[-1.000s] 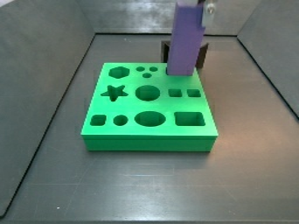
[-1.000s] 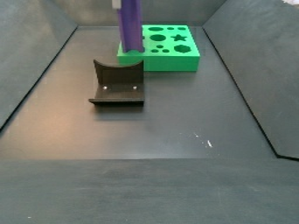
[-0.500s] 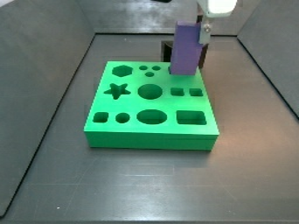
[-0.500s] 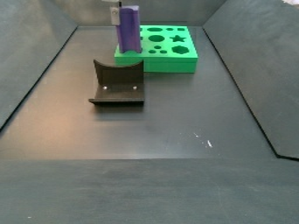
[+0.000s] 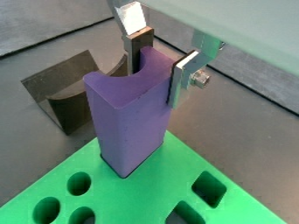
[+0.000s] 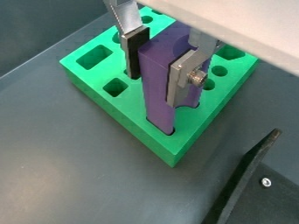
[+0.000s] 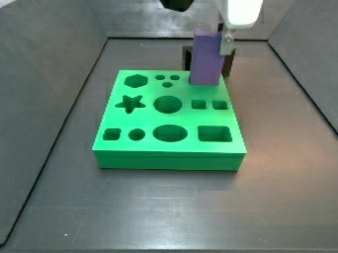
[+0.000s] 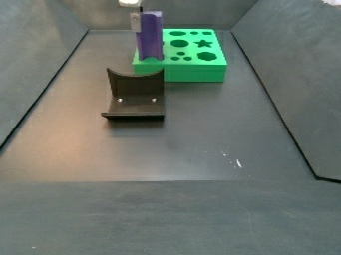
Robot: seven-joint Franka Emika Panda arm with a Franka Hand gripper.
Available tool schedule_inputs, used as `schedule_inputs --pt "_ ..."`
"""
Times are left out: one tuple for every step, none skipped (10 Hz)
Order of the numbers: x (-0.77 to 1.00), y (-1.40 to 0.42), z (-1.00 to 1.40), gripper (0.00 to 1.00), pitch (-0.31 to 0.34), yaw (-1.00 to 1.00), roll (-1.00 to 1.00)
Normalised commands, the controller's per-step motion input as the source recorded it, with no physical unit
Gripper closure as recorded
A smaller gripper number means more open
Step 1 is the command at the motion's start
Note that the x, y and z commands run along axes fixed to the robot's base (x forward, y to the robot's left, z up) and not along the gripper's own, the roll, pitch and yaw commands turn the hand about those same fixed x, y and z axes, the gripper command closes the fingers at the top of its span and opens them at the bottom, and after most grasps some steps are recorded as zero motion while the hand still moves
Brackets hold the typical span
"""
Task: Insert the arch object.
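The gripper (image 5: 160,77) is clamped on the upper part of a tall purple column (image 5: 128,122). In both wrist views, one dark-padded finger (image 6: 131,44) lies against one face and the silver plate of the other (image 6: 187,77) against the opposite face. Directly below the gripper, the column stands upright with its foot in a hole near the corner of the green board (image 6: 87,63). A side view shows it at the board's far edge (image 7: 145,119). The arch object is this purple column, held between the fingers with its foot in the hole. The fixture (image 5: 65,87), with a curved cut in its upright, stands on the floor just beside the board and apart from the gripper (image 8: 134,98).
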Motion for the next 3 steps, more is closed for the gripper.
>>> schedule_inputs --pt "0.0 -0.11 -0.36 1.0 0.29 -0.11 0.03" --pt "0.0 -0.07 -0.25 1.0 0.149 -0.05 0.0" --pt "0.0 0.0 0.0 1.0 0.0 0.0 0.0"
